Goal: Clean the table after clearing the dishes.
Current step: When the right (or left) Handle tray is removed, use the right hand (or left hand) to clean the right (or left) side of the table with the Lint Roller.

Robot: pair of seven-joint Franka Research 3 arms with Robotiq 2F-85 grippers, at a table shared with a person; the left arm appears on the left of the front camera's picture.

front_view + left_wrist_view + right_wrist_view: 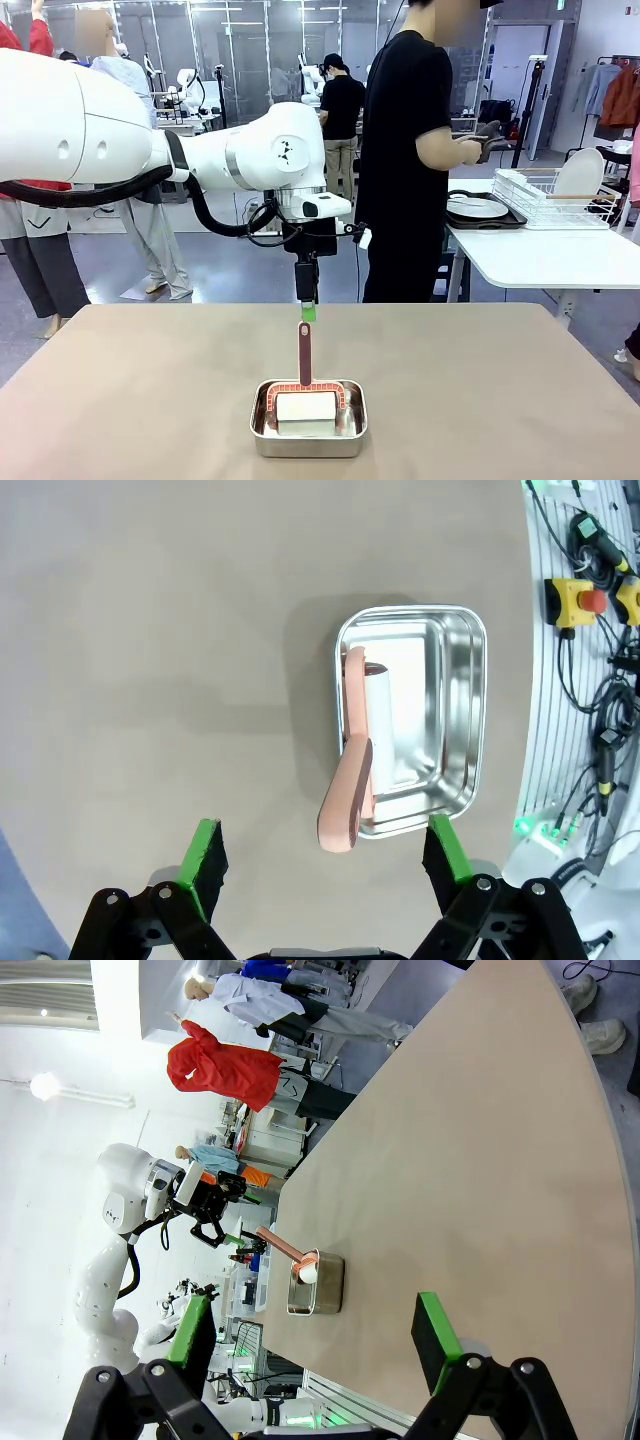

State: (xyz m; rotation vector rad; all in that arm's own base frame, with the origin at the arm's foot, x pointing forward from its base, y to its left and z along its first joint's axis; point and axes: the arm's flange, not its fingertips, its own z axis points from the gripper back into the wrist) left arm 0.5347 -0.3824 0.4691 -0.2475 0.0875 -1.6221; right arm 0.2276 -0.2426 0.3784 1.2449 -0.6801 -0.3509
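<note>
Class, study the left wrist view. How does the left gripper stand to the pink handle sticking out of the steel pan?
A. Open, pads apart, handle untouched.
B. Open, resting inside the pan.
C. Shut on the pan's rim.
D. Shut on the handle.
A: the left gripper has its green pads wide apart, and neither touches the pink handle rising from the steel pan.

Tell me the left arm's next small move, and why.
Probably lower the left gripper straight down and close on the pink handle. Its fingers stand open just above the handle's tip, which rises from the steel pan on the table. The left wrist view shows that tip between them, not yet gripped.
</note>
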